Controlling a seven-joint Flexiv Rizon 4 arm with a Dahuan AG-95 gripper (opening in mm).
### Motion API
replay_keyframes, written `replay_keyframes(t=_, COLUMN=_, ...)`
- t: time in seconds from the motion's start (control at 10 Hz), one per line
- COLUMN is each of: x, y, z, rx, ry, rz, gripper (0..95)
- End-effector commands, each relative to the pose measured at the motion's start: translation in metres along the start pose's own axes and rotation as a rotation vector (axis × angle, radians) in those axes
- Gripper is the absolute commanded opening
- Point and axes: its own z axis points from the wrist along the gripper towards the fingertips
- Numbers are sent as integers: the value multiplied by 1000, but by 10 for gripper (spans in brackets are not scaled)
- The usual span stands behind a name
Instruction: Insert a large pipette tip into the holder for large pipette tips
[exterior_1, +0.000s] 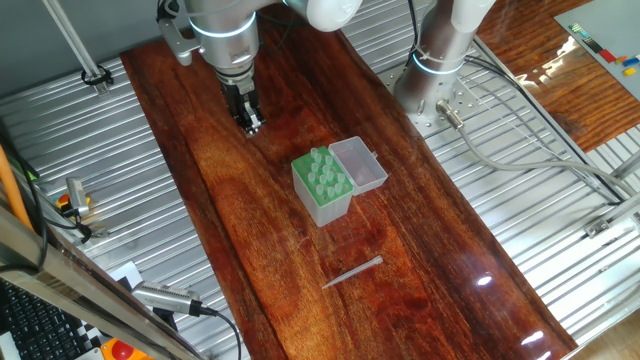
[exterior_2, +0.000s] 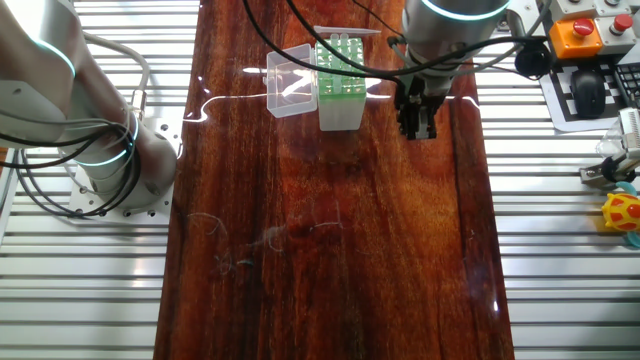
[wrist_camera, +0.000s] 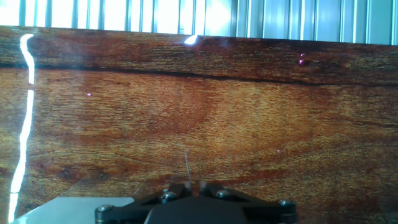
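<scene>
The large pipette tip (exterior_1: 352, 271) lies flat on the wooden table, nearer the front than the holder; in the other fixed view the tip (exterior_2: 350, 32) shows as a thin pale line behind the box. The holder for large pipette tips (exterior_1: 322, 185) is a pale green box with its clear lid (exterior_1: 358, 165) swung open beside it, and it also shows from the opposite side (exterior_2: 340, 88). My gripper (exterior_1: 250, 122) hangs over bare wood, well away from the holder and the tip (exterior_2: 417, 125). Its fingers are shut with nothing between them (wrist_camera: 194, 185). The hand view shows mostly wood.
The wooden board (exterior_1: 300, 250) lies on a ribbed metal table (exterior_1: 560, 230). The arm's base (exterior_1: 440, 80) stands at the far right with cables trailing off. A keyboard and an emergency stop button (exterior_2: 575, 30) sit beyond the board's edge.
</scene>
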Motion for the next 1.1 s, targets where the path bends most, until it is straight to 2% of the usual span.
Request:
replay_keyframes(t=0.1, x=0, y=0, z=0, rx=0, ry=-1, rz=0, gripper=0)
replay_keyframes(t=1.1, x=-1, y=-2, z=3, rx=2, ry=-4, rz=-68, gripper=0)
